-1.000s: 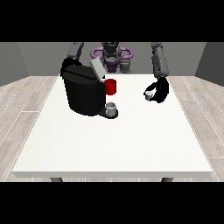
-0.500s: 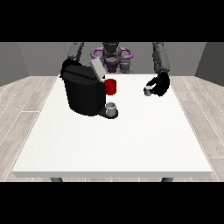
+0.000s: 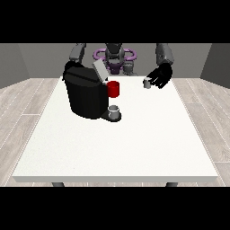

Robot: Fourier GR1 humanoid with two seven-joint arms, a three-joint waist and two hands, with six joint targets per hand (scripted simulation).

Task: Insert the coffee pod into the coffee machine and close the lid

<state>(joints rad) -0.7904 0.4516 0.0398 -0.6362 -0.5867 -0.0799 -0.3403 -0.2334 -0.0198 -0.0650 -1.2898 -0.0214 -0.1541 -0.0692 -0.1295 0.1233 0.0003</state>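
Fingers of the hand at the view's right are curled round a small grey coffee pod, held above the far right part of the white desk, well apart from the machine. Black coffee machine stands at desk's far left, lid tilted up, i.e. open. Red part at its front; grey cup on its base below. Other hand: hidden behind machine, fingers cannot tell.
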